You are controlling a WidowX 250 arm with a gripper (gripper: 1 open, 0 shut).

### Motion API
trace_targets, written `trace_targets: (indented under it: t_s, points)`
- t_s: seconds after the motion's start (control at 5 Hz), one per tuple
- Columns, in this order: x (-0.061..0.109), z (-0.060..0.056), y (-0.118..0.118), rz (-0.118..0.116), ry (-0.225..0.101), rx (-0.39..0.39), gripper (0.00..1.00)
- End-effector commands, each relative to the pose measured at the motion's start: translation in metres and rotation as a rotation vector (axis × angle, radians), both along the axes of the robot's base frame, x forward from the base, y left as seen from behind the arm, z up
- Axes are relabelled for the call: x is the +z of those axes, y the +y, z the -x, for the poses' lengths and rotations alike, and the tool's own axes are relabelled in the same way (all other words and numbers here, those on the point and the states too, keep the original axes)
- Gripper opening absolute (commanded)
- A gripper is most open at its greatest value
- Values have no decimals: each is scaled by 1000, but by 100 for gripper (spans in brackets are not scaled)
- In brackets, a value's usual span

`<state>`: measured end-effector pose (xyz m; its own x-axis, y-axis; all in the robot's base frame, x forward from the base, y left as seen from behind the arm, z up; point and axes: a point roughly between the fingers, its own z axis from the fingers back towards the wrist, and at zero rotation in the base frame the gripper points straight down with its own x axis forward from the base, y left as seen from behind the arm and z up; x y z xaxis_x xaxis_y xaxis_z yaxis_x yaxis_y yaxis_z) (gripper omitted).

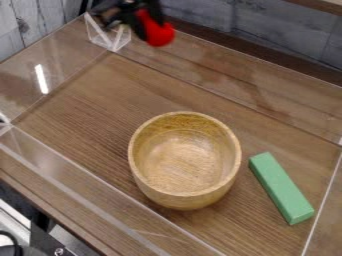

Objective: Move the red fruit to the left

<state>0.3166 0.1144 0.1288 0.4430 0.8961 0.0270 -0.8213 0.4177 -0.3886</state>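
The red fruit point(159, 33), small, round and glossy, hangs above the back left part of the wooden table, close to the rear edge. My dark gripper point(147, 24) comes in from the top of the view and is shut on it; the fruit pokes out below and to the right of the fingers. The upper part of the gripper is cut off by the frame's edge. The fruit looks lifted off the table surface.
A wooden bowl point(140, 140) stands empty in the middle front. A green rectangular block point(281, 187) lies to its right. A small clear plastic stand point(107, 36) sits at the back left, just left of the gripper. Clear acrylic walls point(40, 80) ring the table.
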Motion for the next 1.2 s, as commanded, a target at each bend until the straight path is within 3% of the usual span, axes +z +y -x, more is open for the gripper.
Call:
trace_targets:
  t_s: [0.0, 0.2, 0.4, 0.8, 1.0]
  points:
    - [-8, 2, 36, -44, -44, 2, 0]
    - [-19, 13, 46, -61, -53, -59, 0]
    - [-28, 17, 50, -76, -63, -68, 0]
    - [-66, 0, 26, -98, -73, 62, 0]
    - [-83, 1, 42, -105, -74, 96, 0]
